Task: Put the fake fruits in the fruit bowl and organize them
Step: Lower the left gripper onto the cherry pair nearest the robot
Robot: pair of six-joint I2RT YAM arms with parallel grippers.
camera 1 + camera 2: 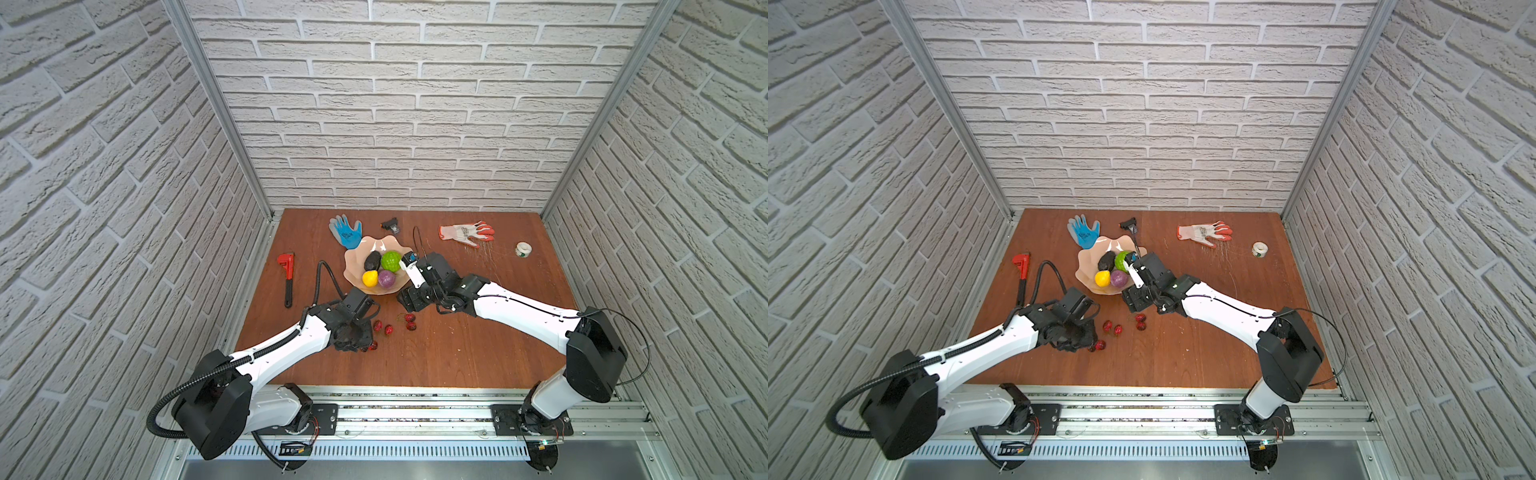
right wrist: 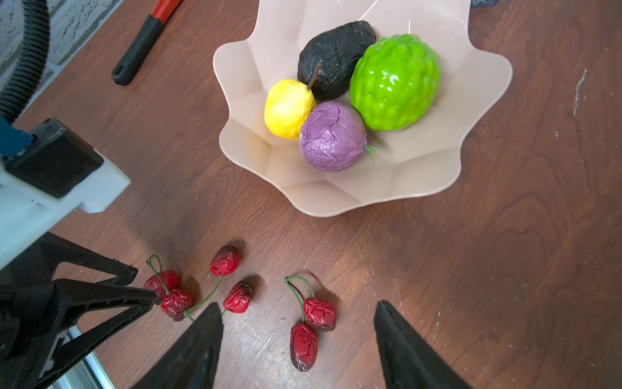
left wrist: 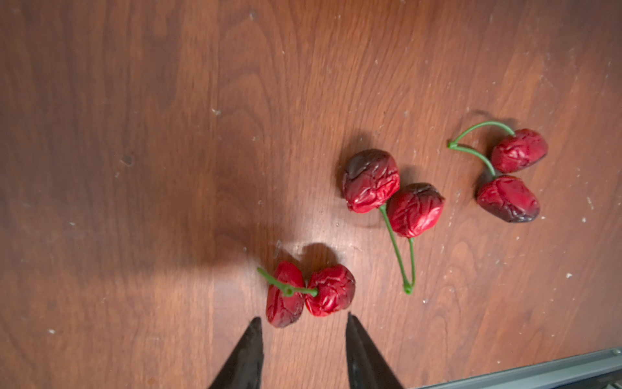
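In both top views the fruit bowl [image 1: 356,255] [image 1: 1090,266] is sitting left of the middle of the desk [image 1: 478,353], holding the avocado [image 1: 372,260], green knobbly ball [image 1: 390,261], yellow fruit [image 1: 369,277] and purple fruit [image 1: 386,279] packed together. The cherries [image 1: 389,330] are lying loose between the bowl and the front edge, with wide bare wood stretching to their right. The left arm [image 1: 286,343] is reaching in low from the front left, its dark wrist hiding part of the front cherry pair [image 1: 372,345]. The right arm [image 1: 523,307] is bending in from the right, its wrist covering the bowl's right rim. A red pipe wrench [image 1: 286,276], blue glove [image 1: 345,232], white-and-orange glove [image 1: 467,232] and tape roll [image 1: 523,249] are lying out toward the edges. In the left wrist view only the tips of the left tool [image 3: 303,320] are showing, standing apart and clamping nothing. The front cherry pair [image 3: 311,293] is lying just beyond them, the middle cherry pair [image 3: 393,192] and right cherry pair [image 3: 511,175] farther off, and a metal rail [image 3: 538,370] is cutting one corner. In the right wrist view the right tool [image 2: 298,304] is hanging wide apart and empty, with the right cherry pair [image 2: 319,313] lying on the wood in its gap. The left tool's tips are sitting right at the front pair, contact being hard to judge, and the frame is cutting off the bowl's far rim.
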